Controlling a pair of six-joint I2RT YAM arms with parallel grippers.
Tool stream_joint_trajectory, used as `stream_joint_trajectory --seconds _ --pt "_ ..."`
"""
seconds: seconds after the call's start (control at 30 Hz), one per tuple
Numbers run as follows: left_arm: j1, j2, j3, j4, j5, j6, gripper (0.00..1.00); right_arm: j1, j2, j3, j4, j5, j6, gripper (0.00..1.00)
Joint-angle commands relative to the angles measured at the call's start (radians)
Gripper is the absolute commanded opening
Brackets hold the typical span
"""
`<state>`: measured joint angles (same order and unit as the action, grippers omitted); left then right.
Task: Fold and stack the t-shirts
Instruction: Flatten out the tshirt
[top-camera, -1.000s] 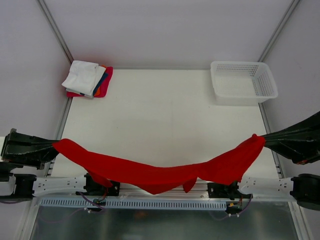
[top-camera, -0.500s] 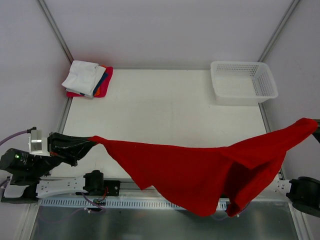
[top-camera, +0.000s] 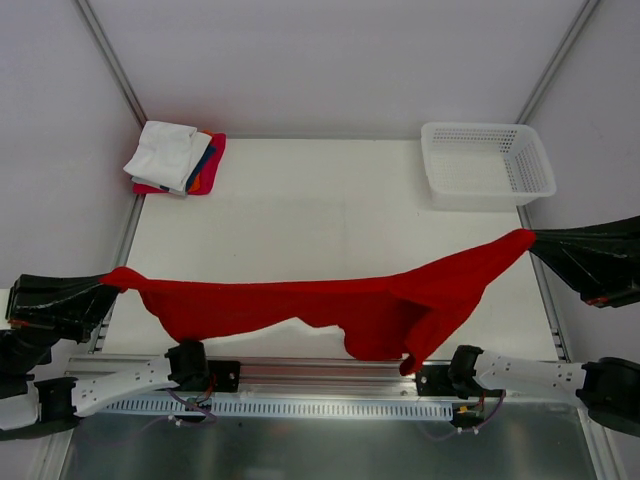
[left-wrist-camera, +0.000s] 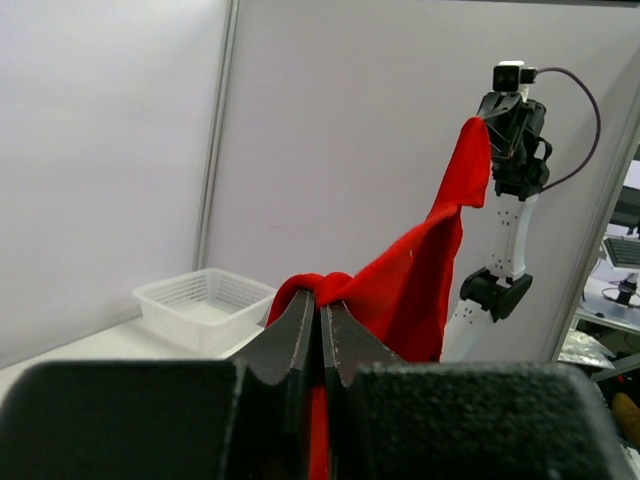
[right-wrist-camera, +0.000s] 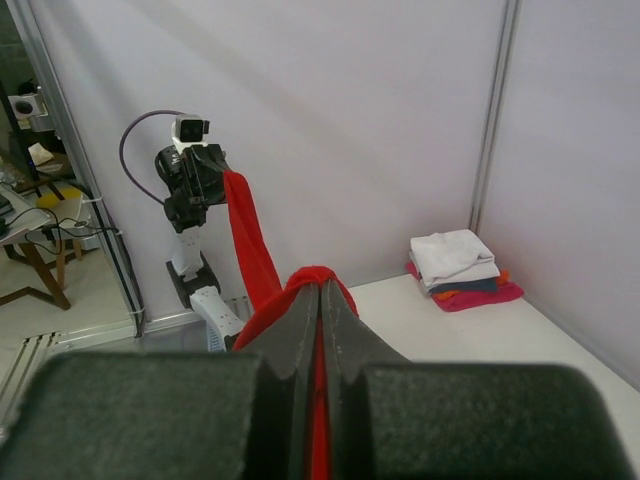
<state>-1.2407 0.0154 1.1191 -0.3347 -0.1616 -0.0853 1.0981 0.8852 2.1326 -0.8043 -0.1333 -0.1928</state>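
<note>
A bright red t-shirt (top-camera: 330, 305) hangs stretched in the air across the table's near half, between both grippers. My left gripper (top-camera: 105, 285) is shut on its left end, low at the left edge; the cloth bunches at its tips (left-wrist-camera: 322, 290). My right gripper (top-camera: 530, 243) is shut on the right end, higher at the right edge; cloth bunches at its tips (right-wrist-camera: 320, 280). The shirt's middle sags and a fold hangs near the front right. A stack of folded shirts (top-camera: 175, 158), white on top over blue, orange and pink-red, lies at the far left corner and shows in the right wrist view (right-wrist-camera: 458, 268).
A white plastic mesh basket (top-camera: 486, 165) stands at the far right corner and shows in the left wrist view (left-wrist-camera: 200, 308). The arm bases and a metal rail (top-camera: 320, 385) run along the near edge. White walls enclose the table.
The shirt swung up toward the right half a second ago, then came back down. The left gripper moved back out to the left edge and the right gripper came back into view, pulling the shirt taut.
</note>
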Motion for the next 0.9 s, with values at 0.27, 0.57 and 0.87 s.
stream_joint_trajectory --seconds 0.27,0.57,0.87 --pt "0.106 -0.005 0.025 -0.056 0.131 -0.102 0.00 -0.003 -0.063 0.000 0.028 0.037 -0.001 0.00" --pt "0.176 -0.006 0.088 -0.056 0.405 -0.103 0.00 -0.032 -0.098 -0.120 0.176 -0.245 0.136 0.00" --pt "0.224 -0.038 0.194 -0.053 0.562 -0.157 0.00 -0.113 -0.167 -0.203 0.353 -0.353 0.300 0.00"
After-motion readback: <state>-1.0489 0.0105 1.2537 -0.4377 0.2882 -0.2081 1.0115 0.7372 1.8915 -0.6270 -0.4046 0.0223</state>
